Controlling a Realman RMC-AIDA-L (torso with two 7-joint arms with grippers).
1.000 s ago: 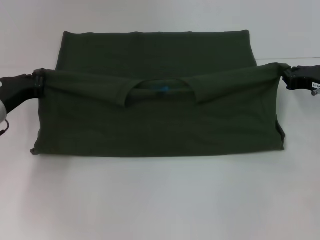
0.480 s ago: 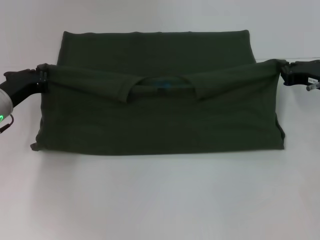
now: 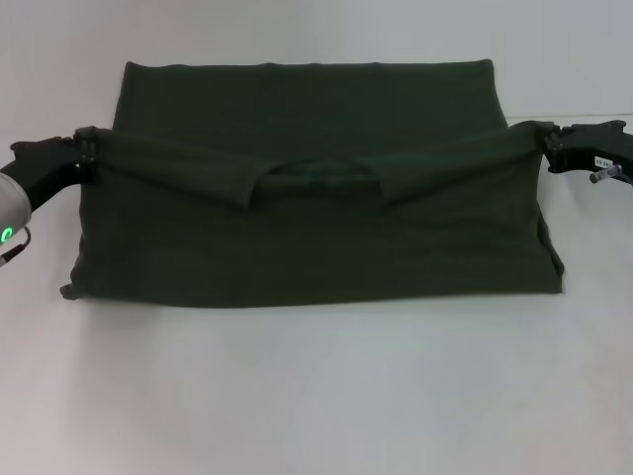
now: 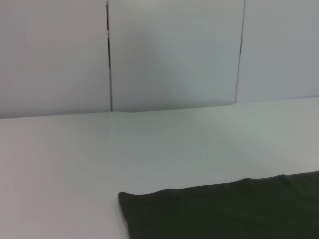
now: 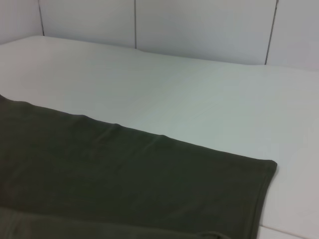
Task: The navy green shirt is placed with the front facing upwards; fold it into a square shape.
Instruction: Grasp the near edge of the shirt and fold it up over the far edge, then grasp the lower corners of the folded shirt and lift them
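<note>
My left gripper [image 3: 84, 158] is clenched on the left corner of the shirt [image 3: 316, 237], and my right gripper [image 3: 547, 148] pinches the right corner. Between them hangs the raised fold edge, neck opening at its middle. The rest lies flat on the white table [image 3: 316, 396], far hem beyond.

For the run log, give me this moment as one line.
left gripper: shut on navy green shirt, left edge | right gripper: shut on shirt, right edge | fold: collar edge lifted over lower half
</note>
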